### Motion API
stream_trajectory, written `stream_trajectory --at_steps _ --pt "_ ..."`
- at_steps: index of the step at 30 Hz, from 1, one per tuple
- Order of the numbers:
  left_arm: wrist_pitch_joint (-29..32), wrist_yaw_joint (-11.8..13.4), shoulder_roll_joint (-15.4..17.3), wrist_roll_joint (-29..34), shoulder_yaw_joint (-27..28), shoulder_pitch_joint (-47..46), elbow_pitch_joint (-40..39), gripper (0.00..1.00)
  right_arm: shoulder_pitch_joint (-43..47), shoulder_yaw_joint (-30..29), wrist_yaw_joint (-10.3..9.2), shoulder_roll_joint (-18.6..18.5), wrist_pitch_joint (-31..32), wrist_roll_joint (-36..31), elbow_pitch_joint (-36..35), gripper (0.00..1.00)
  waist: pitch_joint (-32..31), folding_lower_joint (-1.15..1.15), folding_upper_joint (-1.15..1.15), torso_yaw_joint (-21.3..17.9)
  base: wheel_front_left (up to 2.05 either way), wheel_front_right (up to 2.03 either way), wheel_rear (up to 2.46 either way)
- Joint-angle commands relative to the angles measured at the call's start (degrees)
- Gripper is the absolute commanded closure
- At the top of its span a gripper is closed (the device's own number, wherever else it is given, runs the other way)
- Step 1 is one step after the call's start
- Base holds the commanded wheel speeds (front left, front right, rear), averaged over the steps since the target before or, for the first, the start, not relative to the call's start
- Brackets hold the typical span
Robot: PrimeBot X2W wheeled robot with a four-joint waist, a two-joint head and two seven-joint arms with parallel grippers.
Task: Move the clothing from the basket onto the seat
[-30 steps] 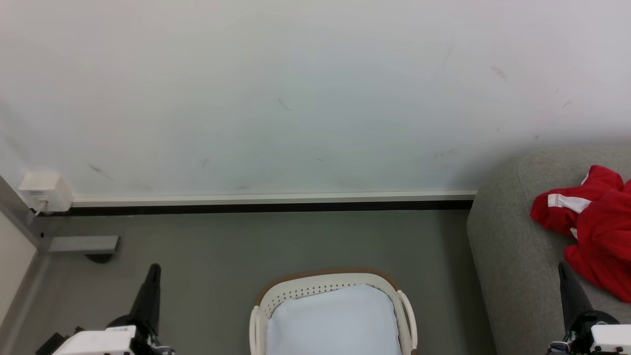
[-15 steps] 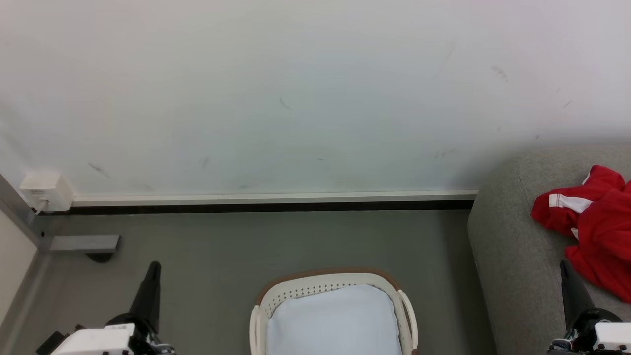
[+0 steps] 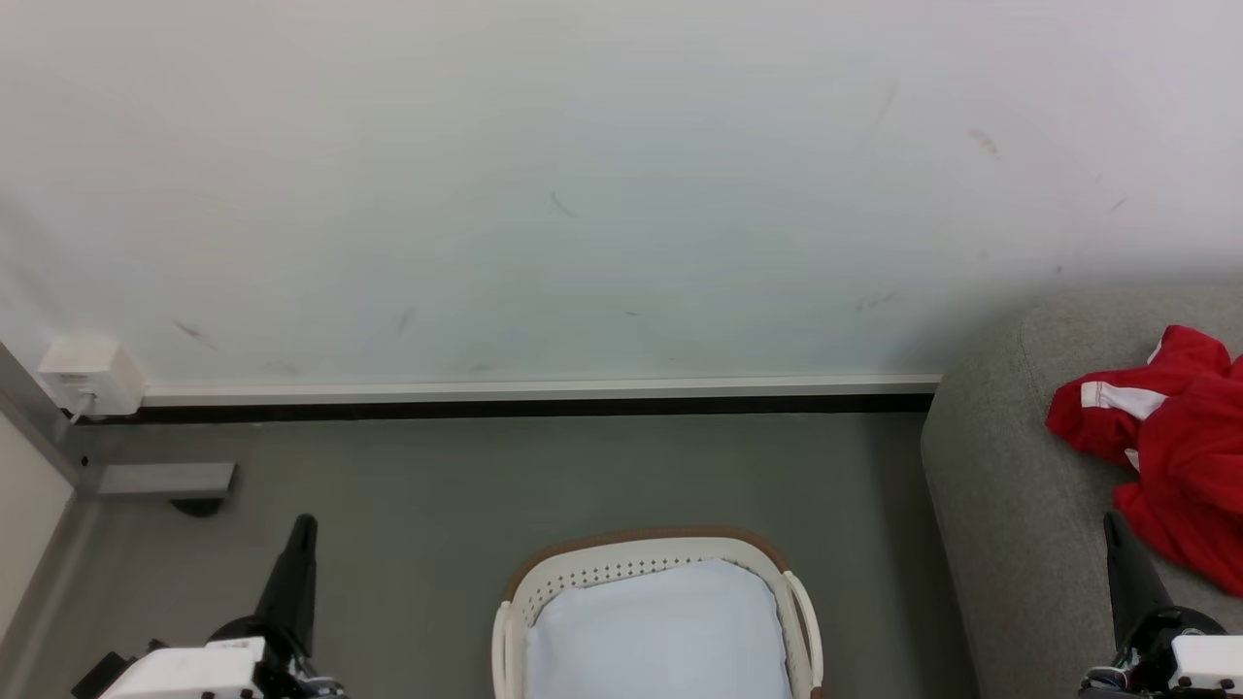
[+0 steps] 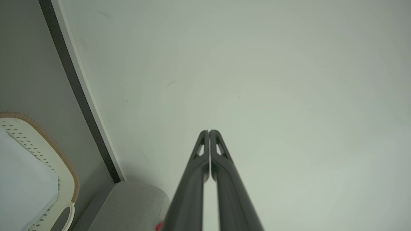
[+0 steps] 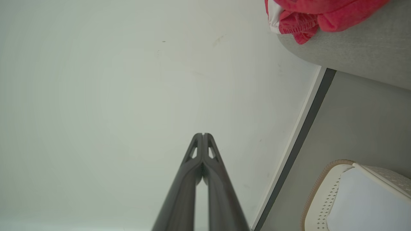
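The red clothing (image 3: 1180, 442) with white trim lies bunched on the grey seat (image 3: 1010, 485) at the right; it also shows as red clothing (image 5: 308, 16) in the right wrist view. The white basket (image 3: 653, 561) stands on the floor at bottom centre, showing its pale blue lining (image 3: 655, 631) and no red fabric. My left gripper (image 3: 303, 525) is shut and empty, left of the basket. My right gripper (image 3: 1113, 520) is shut and empty, over the seat's front, just below the clothing. Both wrist views show fingertips pressed together, left gripper (image 4: 208, 131), right gripper (image 5: 203, 134).
A white wall (image 3: 583, 194) with a dark skirting strip (image 3: 534, 408) runs behind the basket. A white socket box (image 3: 87, 377) and a grey floor bracket (image 3: 165, 480) sit at the left. Grey floor (image 3: 583, 476) lies between basket and wall.
Both grippers have stayed in place in the head view. The clothing, basket and seat have not moved.
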Motion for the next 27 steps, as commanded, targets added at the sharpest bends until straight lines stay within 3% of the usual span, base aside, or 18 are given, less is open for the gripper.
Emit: stream_trajectory --at_steps 1,27 --pt "0.3 -0.1 0.4 -0.7 0.1 -0.4 -0.2 1.0 -0.3 -0.2 -0.12 -0.1 0.2 0.2 -0.3 1.0 0.0 0.0 0.0 0.0 0.0 0.0 0.0" --pt "0.3 -0.1 0.4 -0.7 0.1 -0.4 -0.2 1.0 -0.3 -0.3 -0.12 0.0 0.3 0.0 -0.3 1.0 0.0 0.0 0.0 0.0 0.0 0.0 0.0"
